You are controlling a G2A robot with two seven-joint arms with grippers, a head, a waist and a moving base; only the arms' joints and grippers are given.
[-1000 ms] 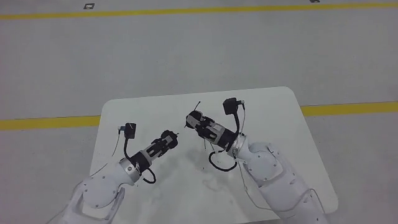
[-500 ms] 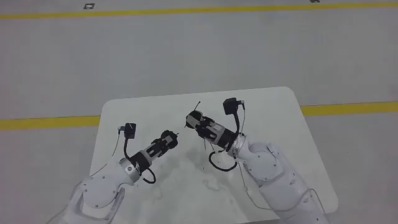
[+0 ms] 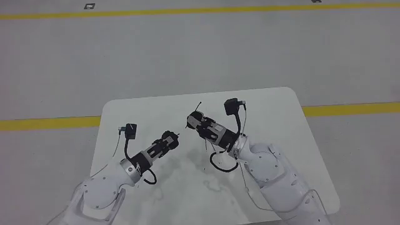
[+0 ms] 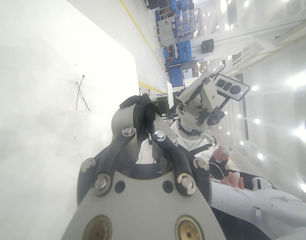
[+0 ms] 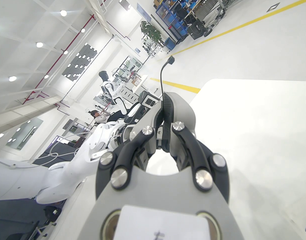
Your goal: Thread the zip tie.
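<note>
Pinched light, springy zip tie point(image 5: 162, 81) in R claw point(image 5: 164, 107), with L claw point(image 4: 144, 107) pressed together; prob. needed hold nr free end.

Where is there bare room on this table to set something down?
Bare: the far strip of the table, between its far edge and both end effectors, and the far corner beyond the right arm. Crowded: the middle, where the left end effector and the right end effector, pinching a zip tie, nearly meet; two loose zip ties lie crossed nearby.
</note>
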